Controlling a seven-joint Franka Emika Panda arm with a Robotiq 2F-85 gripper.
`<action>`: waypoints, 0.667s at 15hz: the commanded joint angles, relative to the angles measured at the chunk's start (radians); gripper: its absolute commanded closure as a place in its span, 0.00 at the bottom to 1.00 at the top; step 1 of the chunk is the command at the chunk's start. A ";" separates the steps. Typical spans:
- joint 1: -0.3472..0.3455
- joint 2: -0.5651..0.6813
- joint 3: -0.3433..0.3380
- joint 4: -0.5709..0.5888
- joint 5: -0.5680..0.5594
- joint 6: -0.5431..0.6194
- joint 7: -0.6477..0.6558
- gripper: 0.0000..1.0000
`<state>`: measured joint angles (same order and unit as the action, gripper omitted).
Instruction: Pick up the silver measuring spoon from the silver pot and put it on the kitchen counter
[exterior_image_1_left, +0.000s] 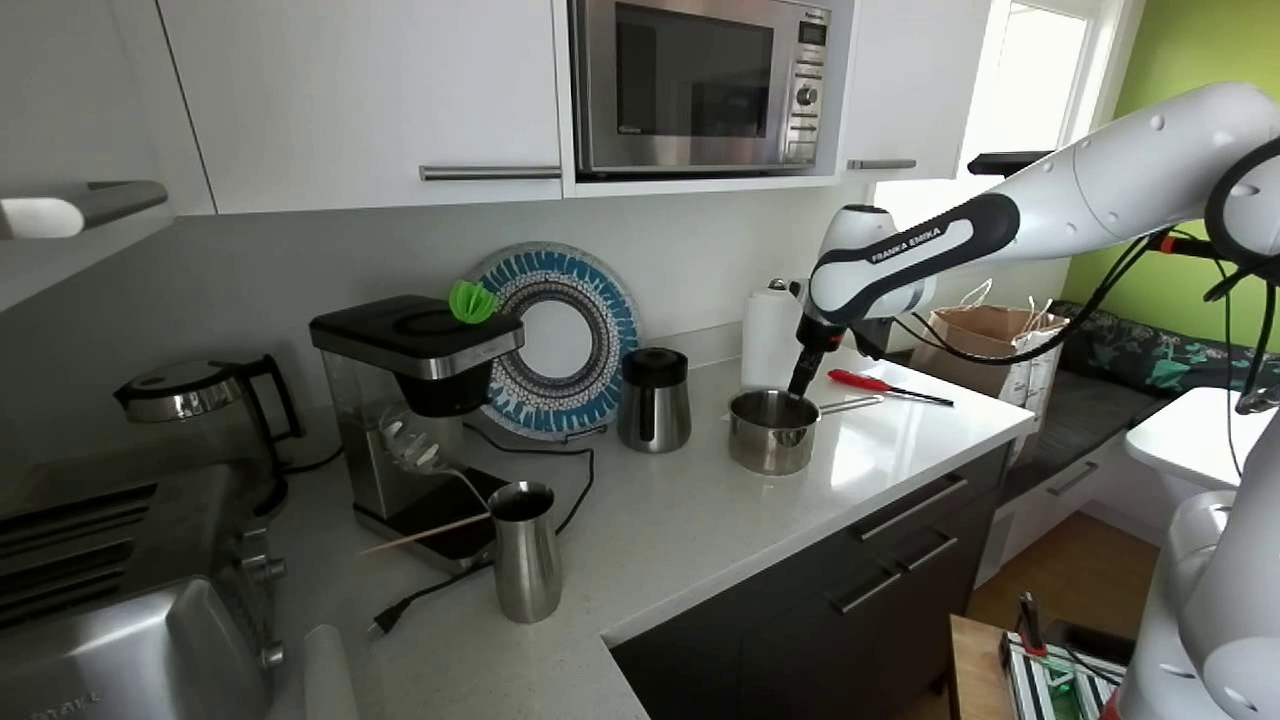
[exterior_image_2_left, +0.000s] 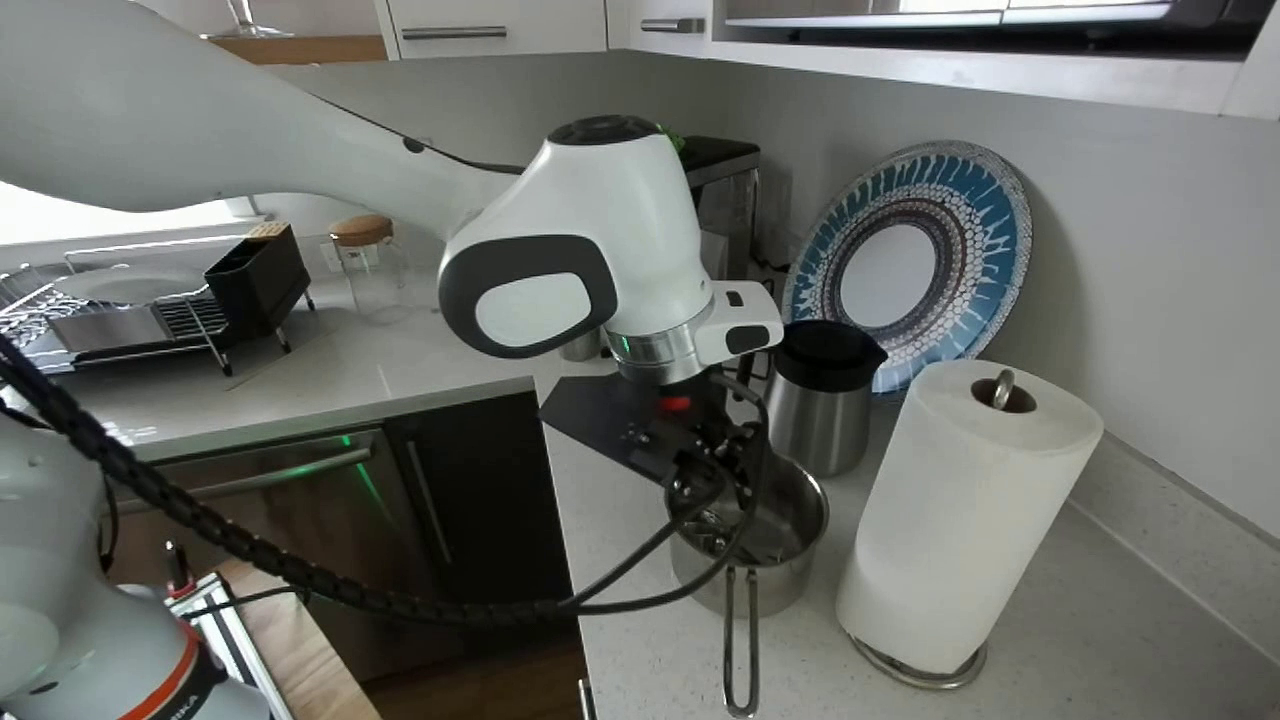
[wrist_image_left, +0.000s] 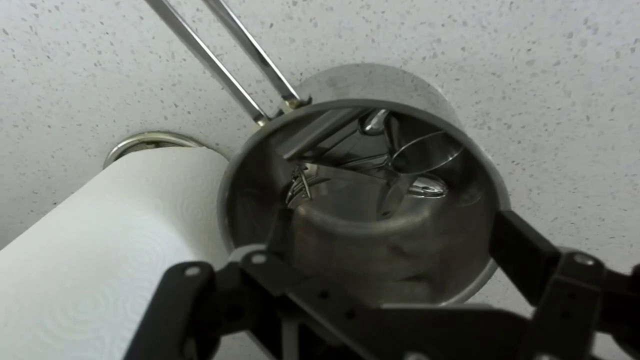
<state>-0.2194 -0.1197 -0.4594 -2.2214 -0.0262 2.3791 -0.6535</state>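
Note:
The silver pot (exterior_image_1_left: 772, 448) stands on the pale kitchen counter (exterior_image_1_left: 680, 530); it also shows in an exterior view (exterior_image_2_left: 785, 588) and the wrist view (wrist_image_left: 380, 82). Several shiny metal spoon pieces lie inside it. A silver measuring spoon (wrist_image_left: 425, 154) with a round bowl shows among them near the pot wall; a small ring joint (wrist_image_left: 301, 184) lies to its left. My gripper (wrist_image_left: 392, 221) is open, its two fingers wide apart over the pot's mouth, nothing between them. In an exterior view, the gripper (exterior_image_1_left: 798, 388) points down at the pot rim. Whether it touches the pot is unclear.
A paper towel roll (exterior_image_2_left: 965, 520) stands close beside the pot. A dark-lidded steel jug (exterior_image_1_left: 654, 405) and a blue patterned plate (exterior_image_1_left: 610, 340) are behind. A red screwdriver (exterior_image_1_left: 885, 385) lies beyond the pot handle (exterior_image_2_left: 742, 650). A steel cup (exterior_image_1_left: 527, 560) stands nearer the corner.

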 joint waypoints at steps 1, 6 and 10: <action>-0.034 0.086 0.012 0.062 0.058 0.025 -0.067 0.00; -0.061 0.182 0.052 0.130 0.105 -0.027 -0.221 0.00; -0.081 0.209 0.101 0.129 0.087 -0.033 -0.357 0.00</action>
<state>-0.2674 0.0621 -0.3991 -2.1118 0.0555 2.3738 -0.9098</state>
